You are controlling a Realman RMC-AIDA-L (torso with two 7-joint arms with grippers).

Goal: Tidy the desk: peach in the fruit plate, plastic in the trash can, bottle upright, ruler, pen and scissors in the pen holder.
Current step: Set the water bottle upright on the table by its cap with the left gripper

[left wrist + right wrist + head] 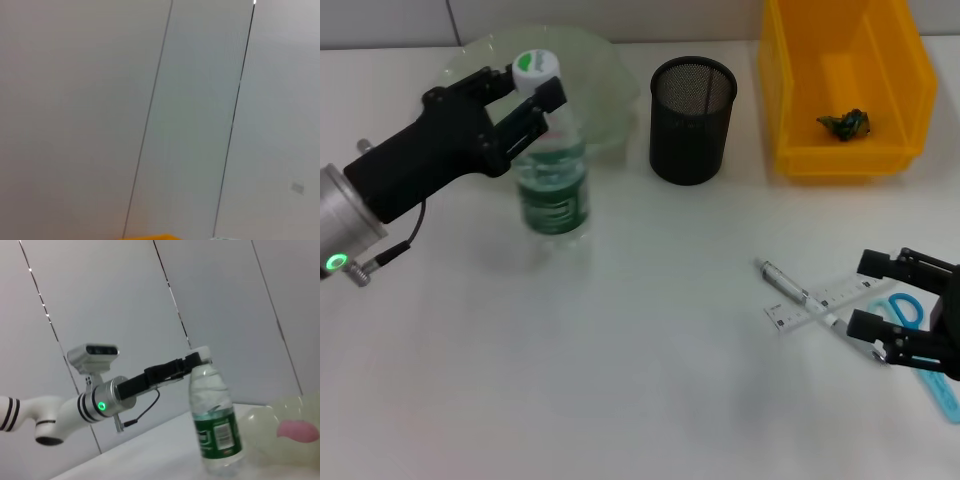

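Left gripper: the black left gripper (527, 88) has its fingers either side of the neck of the clear plastic water bottle with a green label and white cap (551, 165); they look closed on it just under the cap, though the far finger is partly hidden behind the neck.
Bottle: upright just above the white desk (620, 340), just in front of the pale green translucent fruit plate (605, 75); the right wrist view shows the same grip (197, 361) on the bottle (215, 420).
Peach: seen only in the right wrist view, a pink blurred shape (297, 431) inside the plate (285, 412); in the head view the bottle and arm cover that part of the plate.
Right gripper: the black right gripper (885, 305), cut off by the frame edge, hovers low over the stationery with its fingers spread apart, nothing between them.
Stationery: a silver pen (785, 282), a clear plastic ruler (820, 300) and blue-handled scissors (920, 345) lie together; the gripper hides much of the scissors.
Pen holder: black mesh cup (692, 118) behind the desk's middle, contents not visible.
Trash can: yellow plastic bin (845, 85) holding a crumpled green scrap (845, 123).
Left wrist view: only wall panels and a sliver of yellow bin (150, 237).
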